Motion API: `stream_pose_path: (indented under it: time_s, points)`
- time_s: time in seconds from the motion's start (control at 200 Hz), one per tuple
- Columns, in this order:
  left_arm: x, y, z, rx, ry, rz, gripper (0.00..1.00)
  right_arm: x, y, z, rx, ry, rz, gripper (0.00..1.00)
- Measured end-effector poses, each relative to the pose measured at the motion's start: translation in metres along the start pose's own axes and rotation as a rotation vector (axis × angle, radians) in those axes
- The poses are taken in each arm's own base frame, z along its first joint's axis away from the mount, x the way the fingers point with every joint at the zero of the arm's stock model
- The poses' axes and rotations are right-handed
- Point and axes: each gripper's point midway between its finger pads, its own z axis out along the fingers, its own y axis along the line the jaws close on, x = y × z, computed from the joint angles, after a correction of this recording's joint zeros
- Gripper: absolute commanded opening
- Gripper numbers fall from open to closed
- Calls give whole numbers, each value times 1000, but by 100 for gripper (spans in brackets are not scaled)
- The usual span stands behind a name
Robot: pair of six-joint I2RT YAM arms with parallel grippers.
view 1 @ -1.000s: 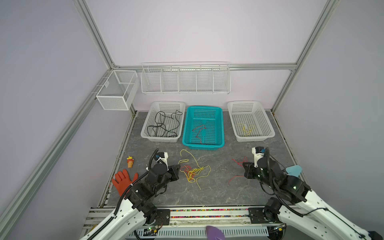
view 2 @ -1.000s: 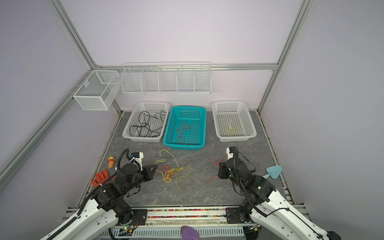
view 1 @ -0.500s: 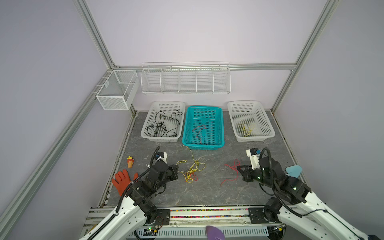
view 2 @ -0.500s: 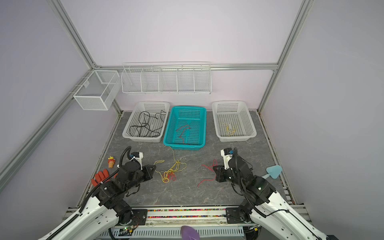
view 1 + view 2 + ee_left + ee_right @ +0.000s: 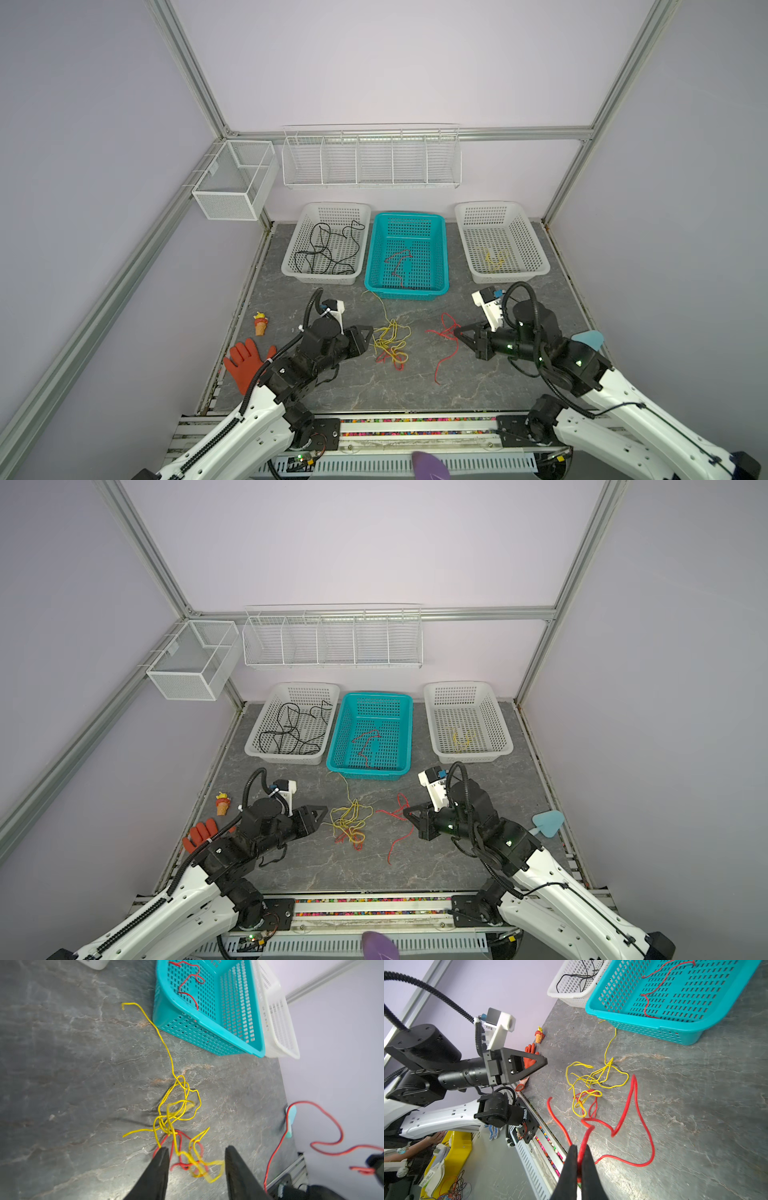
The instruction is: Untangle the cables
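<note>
Red cable [image 5: 634,1086] leftward, outside teal basket [image 5: 405,292]

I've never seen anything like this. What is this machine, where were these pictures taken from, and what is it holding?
Two robot arms stand at the near edge of a grey table. Both top views look down on the whole scene; the two close-ups come from a camera on each arm's wrist. On the table lies a tangle of yellow and red cables. The left gripper is open at it, gripping nothing. The right gripper is shut on a separate red cable. At the back, black cables lie in the left white basket, a red strand in the teal basket, a yellow strand in the right white basket. A red glove and a toy ice cream cone lie aside.
</note>
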Motion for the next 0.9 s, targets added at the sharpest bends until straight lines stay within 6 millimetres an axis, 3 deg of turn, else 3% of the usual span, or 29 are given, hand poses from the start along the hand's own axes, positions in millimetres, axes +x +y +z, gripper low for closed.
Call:
stream_pose_path:
  time_s: [0.28,0.435,0.755,0.9]
  points:
    - [1,-14,2,65,20,10,63,-11,27,11,-95,21,-51,6]
    - [-4,-16,-3,51,10,47,71,-35,36,13,-76,-3,-80,6]
    - [-46,-30,-37,-53,-88,150,100,-81,41,24,11,-51,-123,6]
    - [-75,-41,-56,-120,-157,225,99,-104,39,28,56,-67,-138,6]
